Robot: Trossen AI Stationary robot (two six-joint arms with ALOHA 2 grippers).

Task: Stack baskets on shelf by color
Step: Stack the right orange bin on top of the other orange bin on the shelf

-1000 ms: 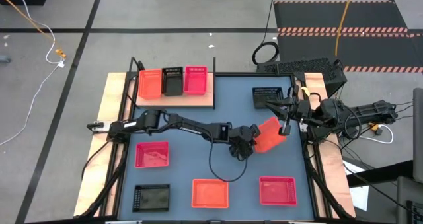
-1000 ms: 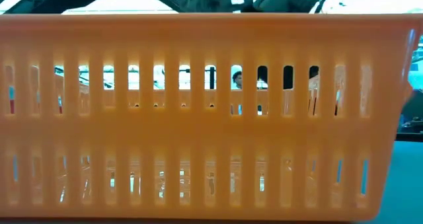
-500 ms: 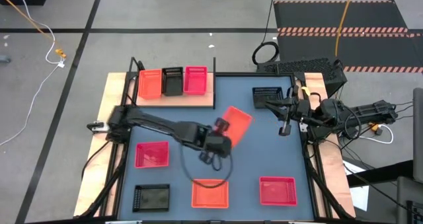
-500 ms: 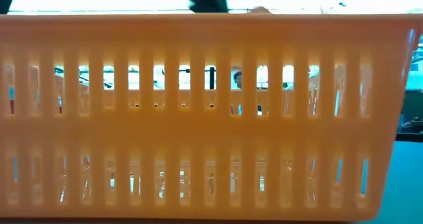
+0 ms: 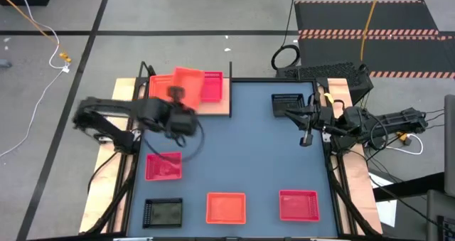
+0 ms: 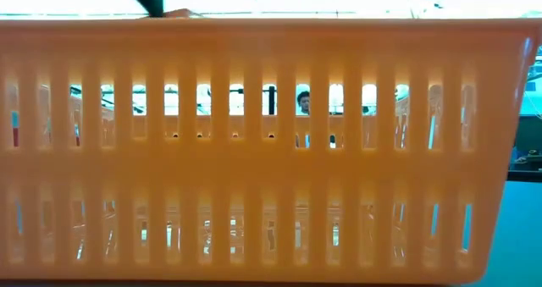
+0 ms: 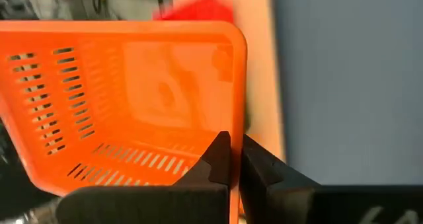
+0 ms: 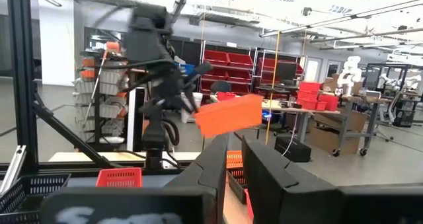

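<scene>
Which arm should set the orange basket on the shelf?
Left. Its gripper is shut on the orange basket above the shelf. The right gripper waits, holding nothing, near the table's right edge.

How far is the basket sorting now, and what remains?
Three baskets sit on the shelf. The left gripper holds an orange basket above them. Five baskets wait on the table: two pink-red, one orange, two black. The right gripper holds nothing.
</scene>
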